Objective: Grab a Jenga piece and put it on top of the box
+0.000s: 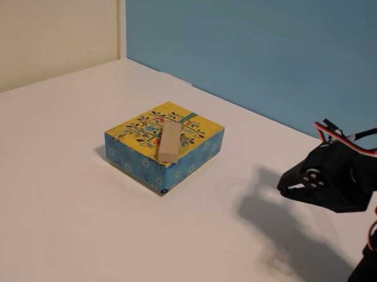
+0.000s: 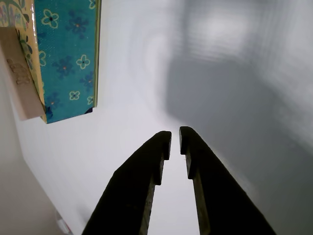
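The Jenga piece, a plain tan wooden block, lies flat across the yellow patterned top of the box, which stands in the middle of the white table. My gripper hovers to the right of the box in the fixed view, well apart from it and pointing toward it. In the wrist view my black gripper is empty, with only a thin slit between its fingers. The box's blue flowered side and one end of the Jenga piece show at that view's upper left.
The white table meets a blue back wall and a cream side wall. My arm's shadow falls on the table beneath the gripper.
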